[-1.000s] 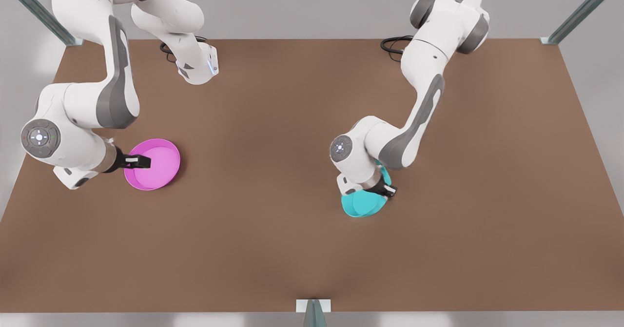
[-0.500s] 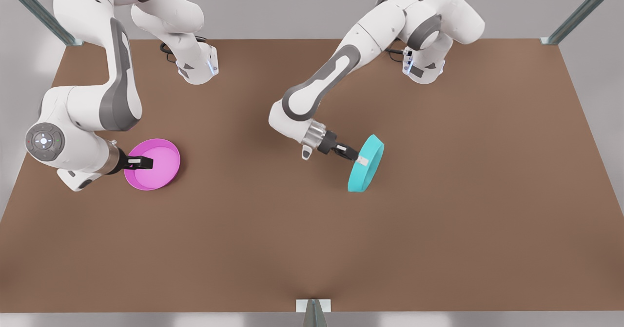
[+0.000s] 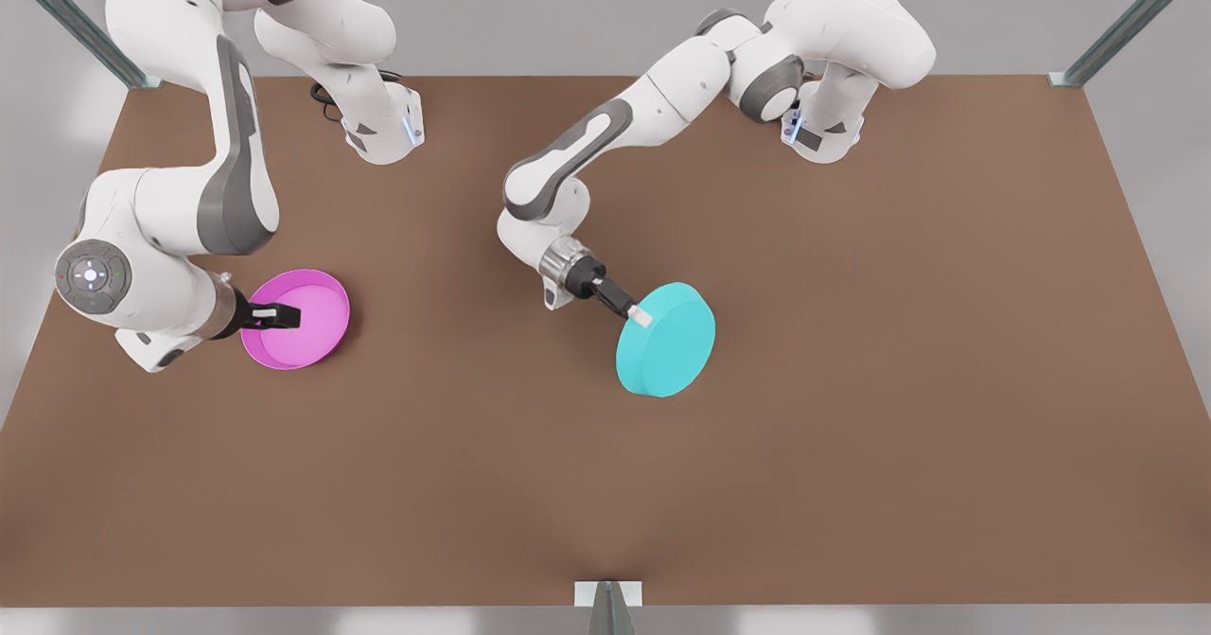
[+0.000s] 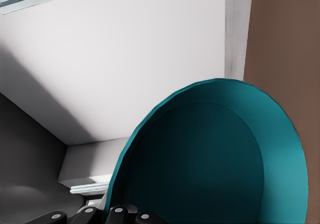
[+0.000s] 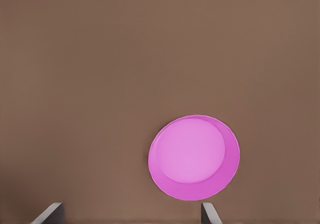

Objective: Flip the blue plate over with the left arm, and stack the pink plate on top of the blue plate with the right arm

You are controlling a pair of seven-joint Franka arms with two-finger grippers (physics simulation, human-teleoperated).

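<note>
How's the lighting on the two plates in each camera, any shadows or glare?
Front view: the blue plate and the pink plate are evenly lit, with faint shadows and no glare. Left wrist view: the blue plate's hollow is dark. Right wrist view: the pink plate looks bright and flat.

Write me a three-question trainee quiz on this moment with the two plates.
1. Fill in: the right gripper, over the pink plate, has its fingers ____.
2. True or false: the pink plate lies rim-up on the table.
3. What clamps the blue plate's rim? A) the left gripper B) the right gripper C) nothing

Key: 1 open; 2 true; 3 A.
</note>
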